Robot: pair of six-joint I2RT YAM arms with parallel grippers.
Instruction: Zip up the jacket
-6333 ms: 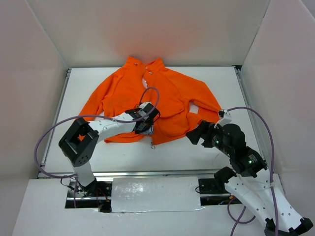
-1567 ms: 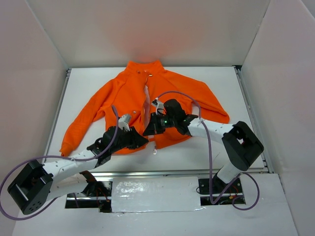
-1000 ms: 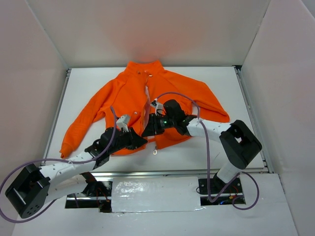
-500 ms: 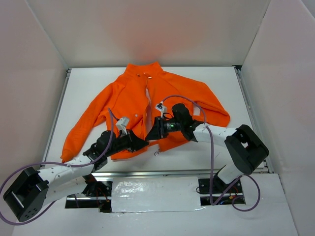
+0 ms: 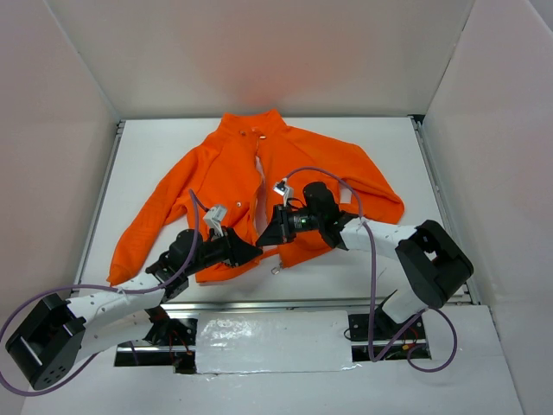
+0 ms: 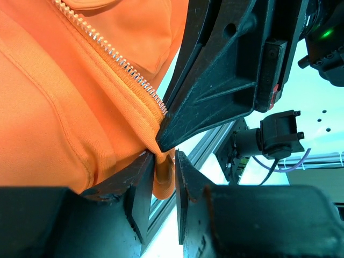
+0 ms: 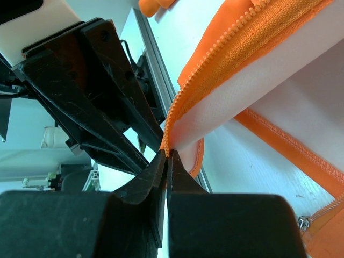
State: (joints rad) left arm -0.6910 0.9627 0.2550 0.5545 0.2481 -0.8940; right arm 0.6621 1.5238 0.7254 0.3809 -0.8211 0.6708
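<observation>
On the white desk (image 5: 410,151): the jacket (image 5: 302,164), bright orange fleece, lies spread front-up with its collar toward the far wall, its sleeves thrown out to either side and its hem near the desk's front edge.
Front opening: unzipped, with a sliver of whitish lining showing between the two front panels below the collar.
Left pincer (image 5: 250,252): reaching in low from the lower left, its fingers are slightly open around a fold of orange hem at the bottom of the opening. The left wrist view shows the fabric filling the narrow gap between its fingers (image 6: 141,185).
Right pincer (image 5: 263,239): coming in from the right, its jaws are pressed tight together on the lowest tip of one zipper edge, which is raised off the desk.
Zipper teeth (image 7: 215,59): pale and unjoined, they run up and away from the right pincer's tips along a panel whose white lining faces the right wrist camera. A second row (image 6: 115,56) runs down to the corner where the metal zipper pull hangs.
Where the arms meet: the two pincers face each other at the hem, tips just beside one another.
Purple cables (image 5: 366,259): one loops over each arm.
</observation>
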